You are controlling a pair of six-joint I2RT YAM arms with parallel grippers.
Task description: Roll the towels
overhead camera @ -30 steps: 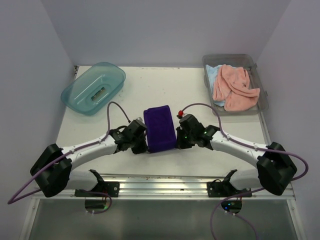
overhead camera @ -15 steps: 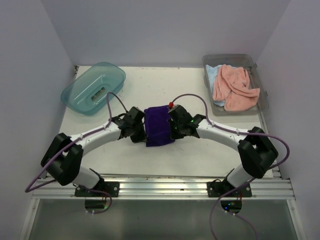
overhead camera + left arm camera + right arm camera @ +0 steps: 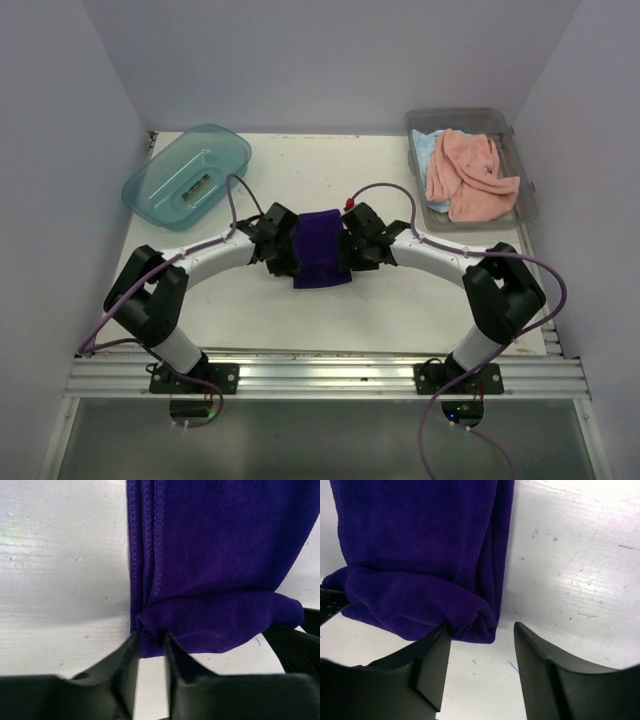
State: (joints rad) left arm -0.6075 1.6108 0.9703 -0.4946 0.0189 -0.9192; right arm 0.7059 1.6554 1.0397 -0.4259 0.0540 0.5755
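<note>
Teal tub (image 3: 185, 175) back-left on white table (image 3: 300, 170), bare surface round it. Left gripper (image 3: 151, 645) at purple towel (image 3: 322, 250) left edge, jaws parted by a narrow slit, cloth at tips. Towel mid-table, near end bunched into a roll. Right gripper (image 3: 481, 626) at right edge, jaws spread wide, gripping nothing. Grey bin (image 3: 525, 200) back-right by wall, pink towel (image 3: 465, 175) and blue towel (image 3: 425, 148) inside.

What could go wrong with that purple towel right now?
The purple towel has only one loose fold at one end. The right gripper stands open beside it, so the fold might flop back flat. The left gripper has its tips close together right at the cloth's edge; pulling away could snag and drag the towel crooked.
</note>
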